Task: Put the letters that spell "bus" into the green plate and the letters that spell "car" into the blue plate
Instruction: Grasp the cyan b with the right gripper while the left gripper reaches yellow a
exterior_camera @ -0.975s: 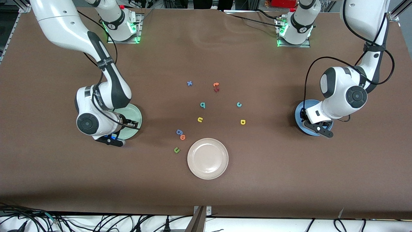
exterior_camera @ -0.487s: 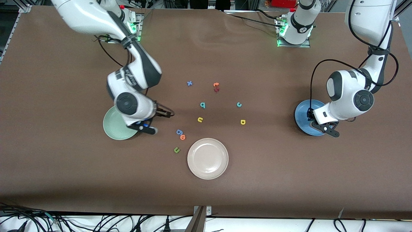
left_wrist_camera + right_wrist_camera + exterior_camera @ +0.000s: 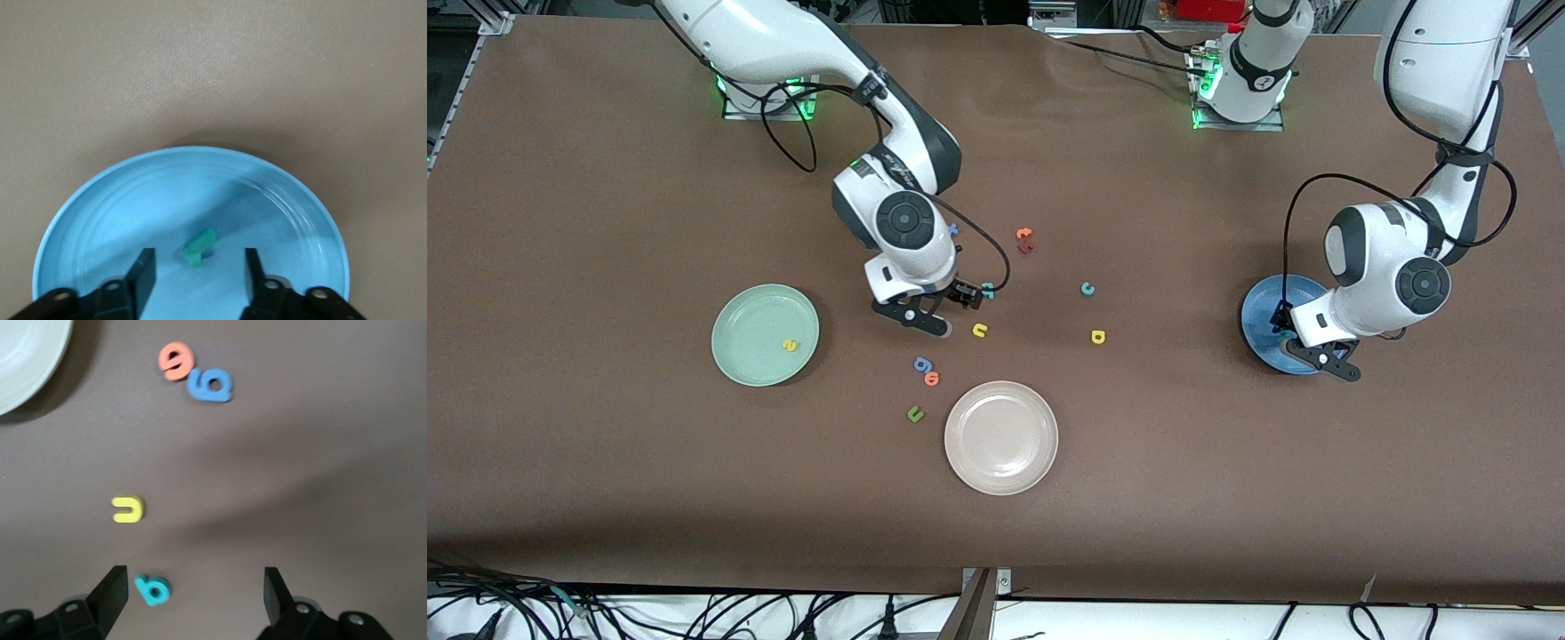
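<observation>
Green plate (image 3: 765,335) holds yellow s (image 3: 789,345). Right gripper (image 3: 941,309), fingers spread wide and empty, hangs just beside teal b (image 3: 988,289), near yellow u (image 3: 980,331). Blue plate (image 3: 1263,307) holds teal r (image 3: 199,246) between the parted fingers of left gripper (image 3: 195,270).

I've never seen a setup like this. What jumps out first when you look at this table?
Two white robot arms lean over a brown table dotted with tiny coloured foam letters. The right gripper, open, hovers over the teal b beside the yellow u mid-table. The left gripper, open, hangs over the blue plate, where a teal r lies; the green plate holds a yellow s.
</observation>
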Motion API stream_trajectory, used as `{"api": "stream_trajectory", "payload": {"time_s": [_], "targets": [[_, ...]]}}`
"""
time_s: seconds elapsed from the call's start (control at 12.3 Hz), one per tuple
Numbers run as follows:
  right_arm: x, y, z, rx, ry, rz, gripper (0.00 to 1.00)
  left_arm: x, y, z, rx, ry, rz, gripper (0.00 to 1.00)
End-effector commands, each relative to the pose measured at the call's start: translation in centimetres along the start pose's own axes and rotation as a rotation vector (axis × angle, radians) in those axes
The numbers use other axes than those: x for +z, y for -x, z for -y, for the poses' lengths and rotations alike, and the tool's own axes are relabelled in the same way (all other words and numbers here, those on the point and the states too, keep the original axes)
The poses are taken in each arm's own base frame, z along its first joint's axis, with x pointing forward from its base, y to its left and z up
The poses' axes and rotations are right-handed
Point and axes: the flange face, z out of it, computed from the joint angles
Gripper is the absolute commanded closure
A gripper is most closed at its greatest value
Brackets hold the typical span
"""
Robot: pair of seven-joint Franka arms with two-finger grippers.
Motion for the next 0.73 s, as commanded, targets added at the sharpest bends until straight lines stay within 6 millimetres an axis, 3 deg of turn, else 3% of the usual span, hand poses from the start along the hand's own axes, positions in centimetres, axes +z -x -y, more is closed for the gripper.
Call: {"api": "stream_trajectory", "payload": {"time_s": [0.0, 0.08, 0.16, 0.32, 0.57, 0.65], "targets": [[1.2, 0.9, 1.0, 0.048, -0.012, -0.029, 0.19, -1.5, -0.8, -1.1, -0.001, 0.027, -0.022, 0.15], [1.3, 1.0, 1.1, 0.050, -0.011, -0.026, 0.19, -2.8, -1.6, -2.8, -0.028, 0.034, -0.024, 0.16], [1.5, 1.3, 1.2, 0.047, -0.013, -0.024, 0.25, -3.7, -2.6, -5.2, -0.059, 0.045, -0.018, 0.16], [2.2, 2.2, 1.9, 0.038, -0.028, -0.019, 0.27, -5.1, -4.9, -10.4, -0.137, 0.060, -0.023, 0.16], [4.8, 6.0, 3.4, -0.001, -0.012, -0.006, 0.27, -5.3, -7.5, -17.6, -0.254, 0.076, -0.025, 0.16], [5.5, 6.5, 3.7, 0.020, -0.032, -0.012, 0.27, -5.4, -8.6, -19.4, -0.273, 0.074, -0.032, 0.16]]}}
